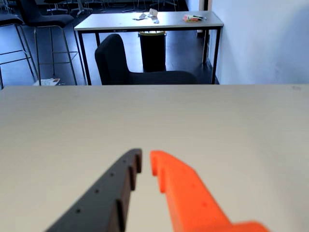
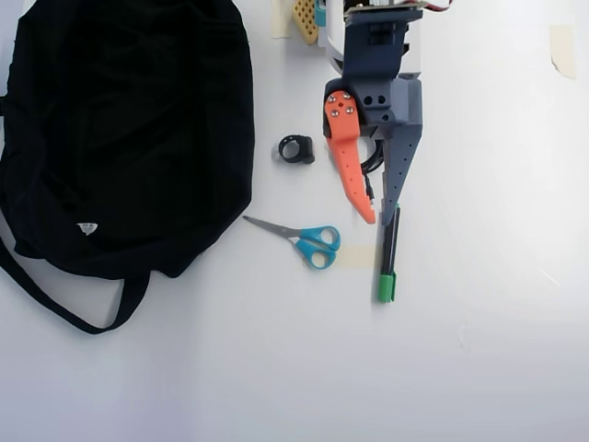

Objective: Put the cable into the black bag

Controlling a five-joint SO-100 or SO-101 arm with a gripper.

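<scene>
The black bag (image 2: 129,129) lies flat at the left in the overhead view, its strap trailing toward the bottom left. A small black ring (image 2: 296,149) lies on the white table between the bag and my arm; the cable lies mostly hidden under my gripper. My gripper (image 2: 379,219) has an orange finger (image 2: 350,170) and a dark finger; it hangs to the right of the ring, apart from it. In the wrist view the gripper (image 1: 146,159) has its jaws nearly touching with nothing between them, over bare table. Bag and ring are out of the wrist view.
Blue-handled scissors (image 2: 308,241) lie below the ring. A black marker with a green cap (image 2: 386,272) lies just past my fingertips. Beyond the table's far edge (image 1: 154,86) in the wrist view stand a black chair (image 1: 130,65) and another table.
</scene>
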